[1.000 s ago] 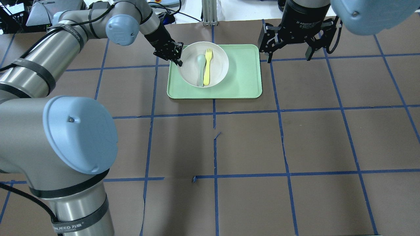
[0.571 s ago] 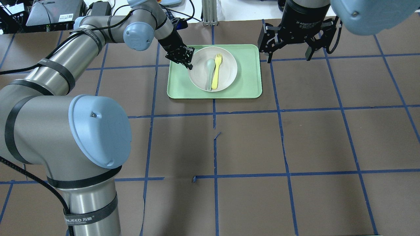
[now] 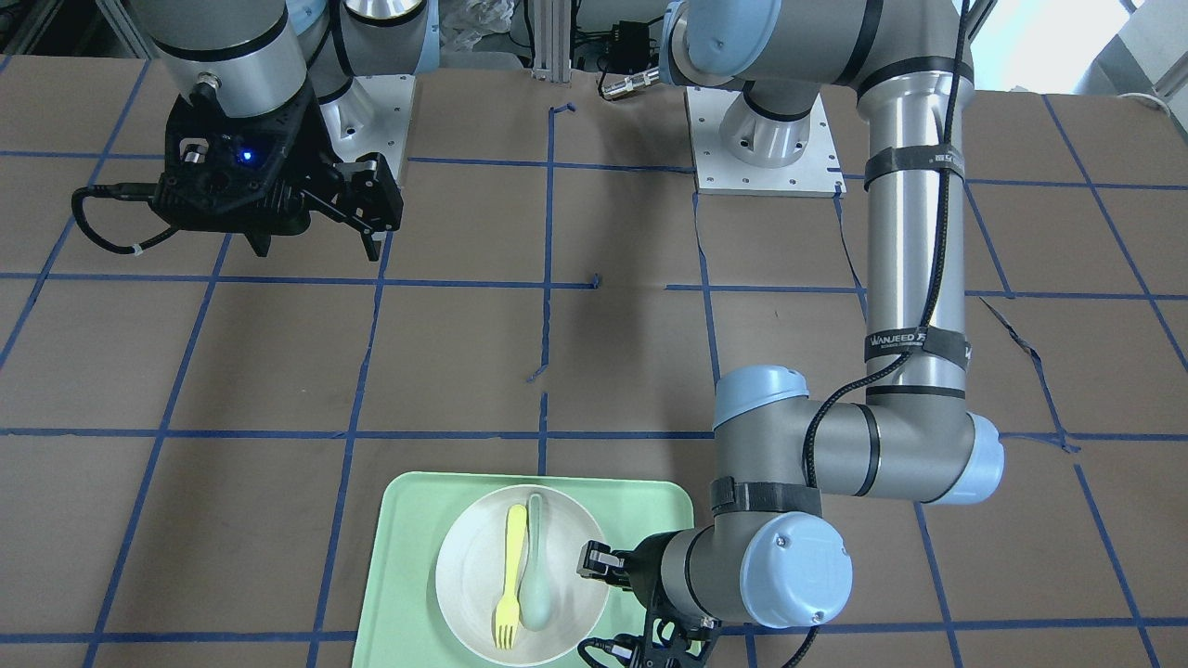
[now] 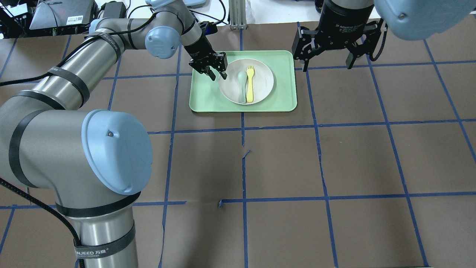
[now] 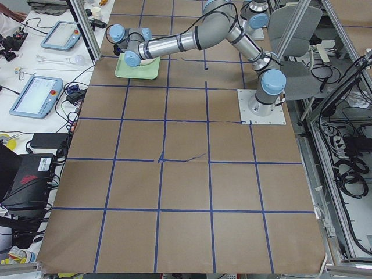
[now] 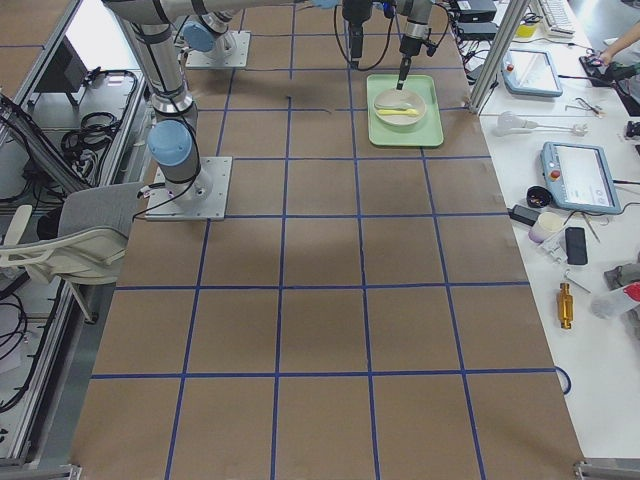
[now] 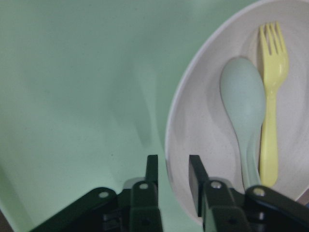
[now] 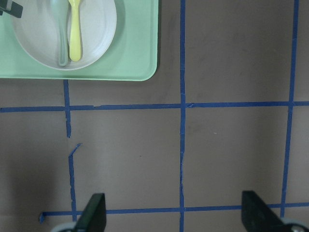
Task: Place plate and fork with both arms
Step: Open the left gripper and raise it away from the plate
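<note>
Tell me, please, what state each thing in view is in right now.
plate: flat on the tray, holding the fork and spoon.
fork: lying in the plate beside the spoon, tines pointing away from the robot.
spoon: lying in the plate.
tray: flat on the table.
left gripper: open, straddling the plate's rim.
right gripper: open wide, empty, above the table beside the tray.
</note>
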Robot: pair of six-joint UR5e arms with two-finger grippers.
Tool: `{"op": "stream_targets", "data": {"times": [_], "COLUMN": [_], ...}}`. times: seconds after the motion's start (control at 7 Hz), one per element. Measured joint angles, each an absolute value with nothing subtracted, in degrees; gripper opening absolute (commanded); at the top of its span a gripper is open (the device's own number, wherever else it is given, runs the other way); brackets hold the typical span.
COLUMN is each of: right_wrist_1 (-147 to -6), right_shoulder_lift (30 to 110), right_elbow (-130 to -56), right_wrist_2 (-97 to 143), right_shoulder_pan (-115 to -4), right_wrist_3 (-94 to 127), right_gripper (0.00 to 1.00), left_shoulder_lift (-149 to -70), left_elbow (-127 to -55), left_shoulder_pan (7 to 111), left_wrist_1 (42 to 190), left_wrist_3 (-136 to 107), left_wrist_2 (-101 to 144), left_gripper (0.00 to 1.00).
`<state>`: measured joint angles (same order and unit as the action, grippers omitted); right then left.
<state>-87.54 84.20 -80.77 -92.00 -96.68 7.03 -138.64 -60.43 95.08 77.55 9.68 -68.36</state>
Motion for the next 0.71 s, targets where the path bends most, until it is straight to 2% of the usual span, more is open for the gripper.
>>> {"op": "stream_targets", "data": {"times": [0.43, 0.71], "right_wrist_1": [-87.6, -87.6], "right_shoulder_lift": [84.2, 84.2], "right_elbow": [-80.8, -80.9], "right_wrist_2": [-91.9, -91.8], "right_shoulder_pan": [-96.7, -96.7], "right_wrist_3": [7.2, 7.3], "right_gripper": [1.00, 1.00], "left_shoulder_lift": [-129.3, -120.4], "left_elbow": [-61.1, -65.3], "left_shoulder_pan": [94.1, 91.3], "left_wrist_1": [88.9, 95.6], "left_wrist_3": [9.5, 9.7], "left_wrist_2": [-79.6, -83.1], "left_gripper": [1.00, 1.00]}}
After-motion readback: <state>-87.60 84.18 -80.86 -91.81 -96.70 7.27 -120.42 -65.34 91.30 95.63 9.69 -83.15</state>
